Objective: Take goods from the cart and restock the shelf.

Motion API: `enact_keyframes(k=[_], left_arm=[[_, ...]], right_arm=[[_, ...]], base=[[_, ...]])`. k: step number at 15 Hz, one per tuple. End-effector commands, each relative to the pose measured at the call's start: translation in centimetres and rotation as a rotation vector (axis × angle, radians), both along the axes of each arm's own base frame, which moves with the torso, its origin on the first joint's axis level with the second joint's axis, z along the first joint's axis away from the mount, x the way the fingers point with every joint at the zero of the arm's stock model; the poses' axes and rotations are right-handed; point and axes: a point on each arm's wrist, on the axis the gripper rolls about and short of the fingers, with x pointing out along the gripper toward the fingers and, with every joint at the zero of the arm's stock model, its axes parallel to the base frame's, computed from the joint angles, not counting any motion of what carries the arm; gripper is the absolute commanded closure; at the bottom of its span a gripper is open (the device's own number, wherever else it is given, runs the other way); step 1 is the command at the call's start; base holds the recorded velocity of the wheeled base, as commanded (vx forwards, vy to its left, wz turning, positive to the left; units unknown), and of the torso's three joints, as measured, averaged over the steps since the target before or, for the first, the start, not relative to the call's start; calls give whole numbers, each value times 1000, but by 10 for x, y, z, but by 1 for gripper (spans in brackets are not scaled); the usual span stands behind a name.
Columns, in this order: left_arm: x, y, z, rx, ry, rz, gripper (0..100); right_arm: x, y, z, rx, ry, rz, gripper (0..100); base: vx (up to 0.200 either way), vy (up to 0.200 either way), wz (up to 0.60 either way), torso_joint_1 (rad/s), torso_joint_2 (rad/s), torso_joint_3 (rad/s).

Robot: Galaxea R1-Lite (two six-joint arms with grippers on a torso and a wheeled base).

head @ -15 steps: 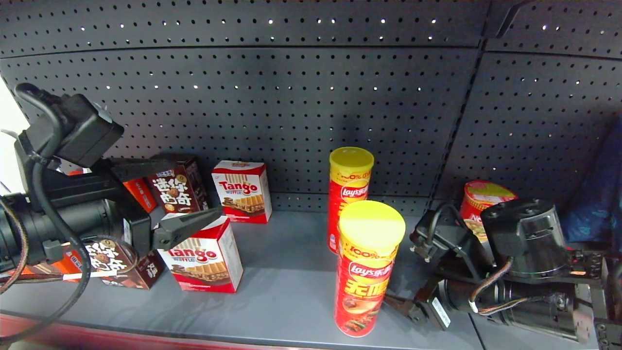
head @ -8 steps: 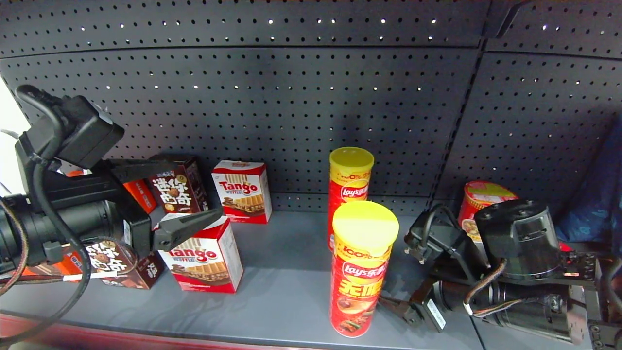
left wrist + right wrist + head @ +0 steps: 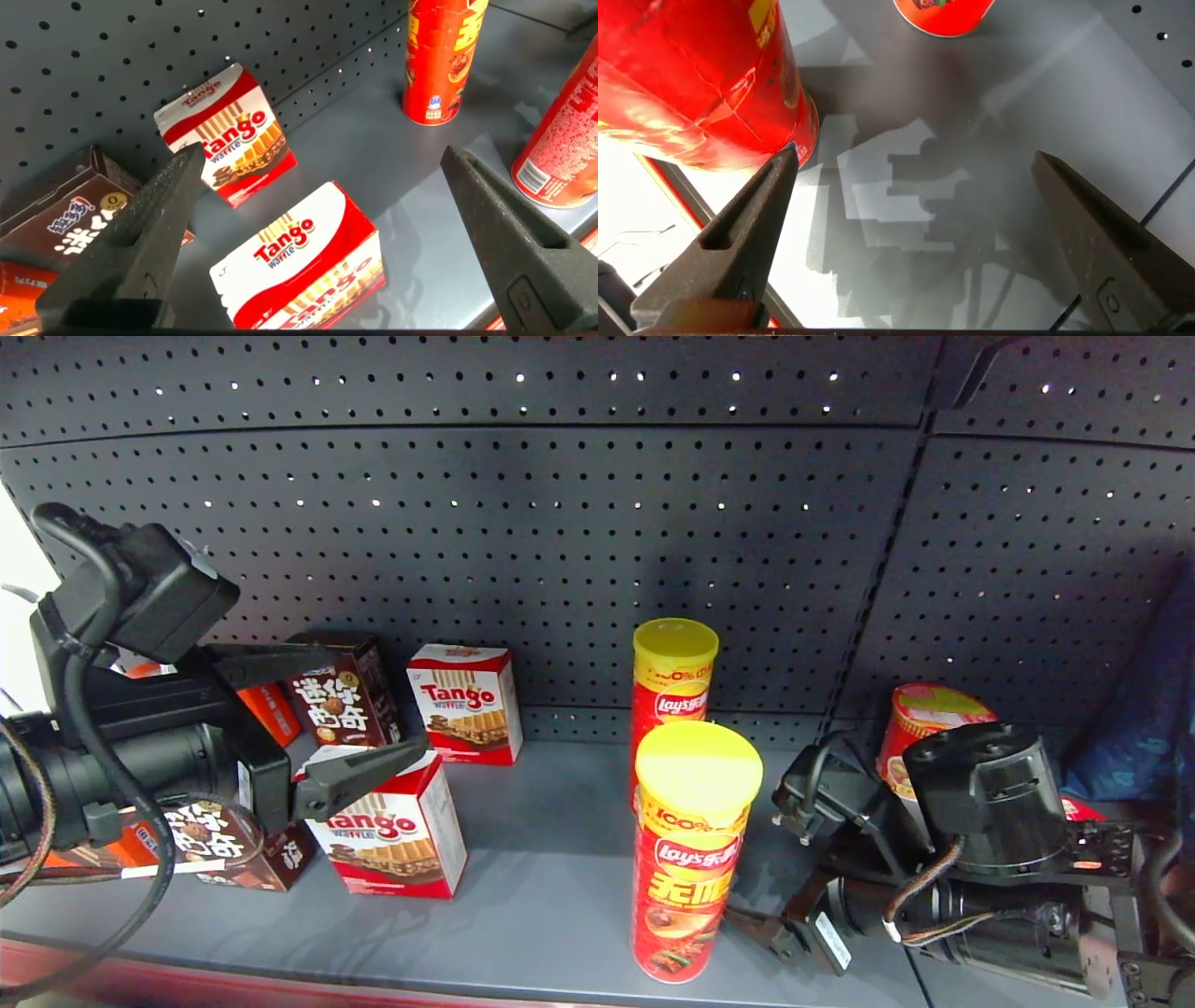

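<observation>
Two red chips cans with yellow lids stand on the grey shelf [image 3: 551, 887]. The front can [image 3: 691, 849] is near the shelf's edge and the back can [image 3: 674, 681] is by the pegboard. My right gripper [image 3: 752, 915] lies low, just right of the front can. It is open, and the can [image 3: 701, 84] stands at one fingertip [image 3: 775, 177], not between the jaws. My left gripper [image 3: 378, 700] hangs open above the front wafer box [image 3: 392, 831]. That box [image 3: 299, 257] lies between the spread fingers and below them, untouched.
A second wafer box [image 3: 467, 702] and a brown chocolate box [image 3: 341, 695] stand against the pegboard. Another chocolate box [image 3: 224, 845] and orange boxes sit at the left. A noodle cup [image 3: 924, 714] stands behind my right arm. Bare shelf lies between the wafer boxes and the cans.
My right arm has moved a little to the left, and the front chips can has shifted left with it. The left arm has barely moved.
</observation>
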Motion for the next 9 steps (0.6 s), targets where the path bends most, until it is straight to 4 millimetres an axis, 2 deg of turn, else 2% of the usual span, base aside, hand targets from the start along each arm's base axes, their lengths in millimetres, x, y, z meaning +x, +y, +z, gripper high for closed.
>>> enact_keyframes(k=[1,9], left_arm=[[0,0,-1,1,4,0,0],[0,0,-1,1,4,2,0]], right_arm=[[0,0,0,-1,0,2,0],[-1,1,-2,-7,7,6,0]], base=[[0,0,0,0,0,0],[0,0,0,0,0,0]])
